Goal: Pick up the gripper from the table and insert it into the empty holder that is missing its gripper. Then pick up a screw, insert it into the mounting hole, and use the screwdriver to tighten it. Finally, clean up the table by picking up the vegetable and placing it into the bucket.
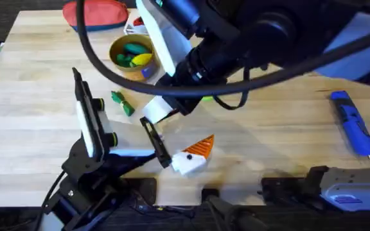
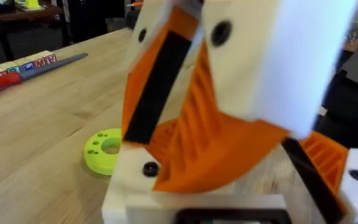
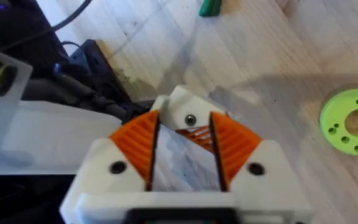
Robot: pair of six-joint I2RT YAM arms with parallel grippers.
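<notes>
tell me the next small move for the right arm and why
Likely open the right gripper farther and back away from the finger piece, now seated in the left holder: orange ribs sit right beside the mounting hole, and the screwdriver lies apart on the table.

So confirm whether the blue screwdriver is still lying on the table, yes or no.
Yes: in the overhead view the blue screwdriver lies flat on the wooden table, with neither claw touching it.
</notes>
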